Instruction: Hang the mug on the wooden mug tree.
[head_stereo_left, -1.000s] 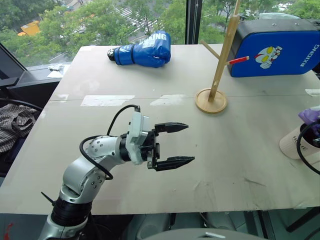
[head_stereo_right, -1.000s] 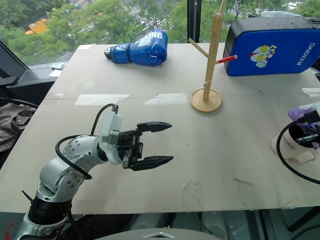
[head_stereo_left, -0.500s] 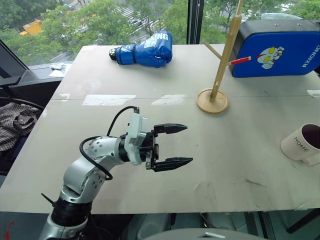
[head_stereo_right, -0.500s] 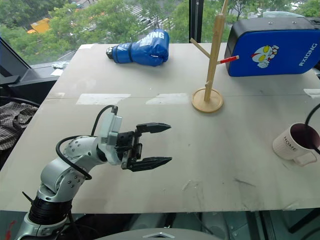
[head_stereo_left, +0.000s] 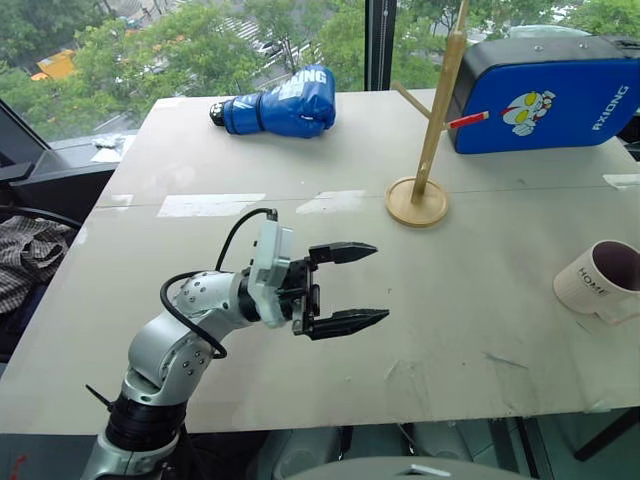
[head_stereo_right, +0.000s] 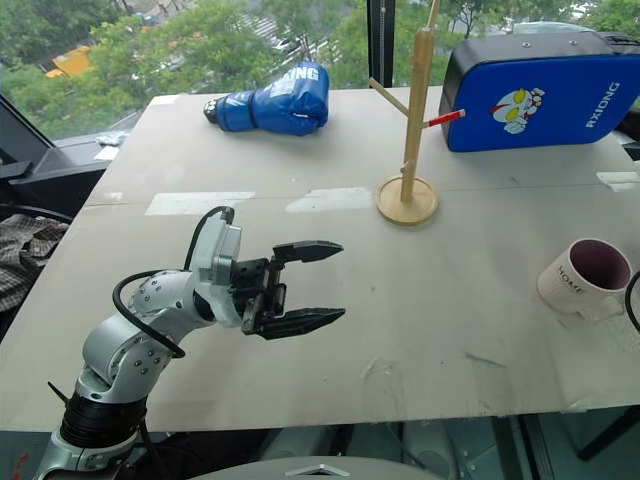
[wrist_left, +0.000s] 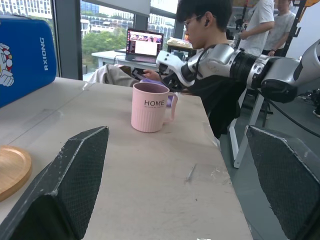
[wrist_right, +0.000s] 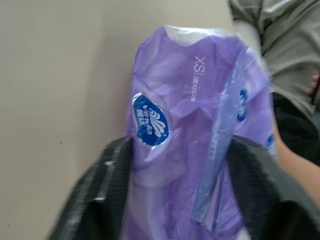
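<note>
The small light pink mug (head_stereo_right: 585, 279) with dark "HOME" lettering stood upright near the table's (head_stereo_left: 300, 180) right edge, well apart from the tall light-wood mug tree (head_stereo_left: 423, 150) on its round base, so nothing was hung yet. The left gripper (head_stereo_left: 345, 285) hovered mid-table, jaws apart and empty, aimed toward the mug. The right gripper (wrist_right: 180, 200) had its black fingers spread around a purple tissue packet (wrist_right: 190, 130), perhaps clearing it away.
</note>
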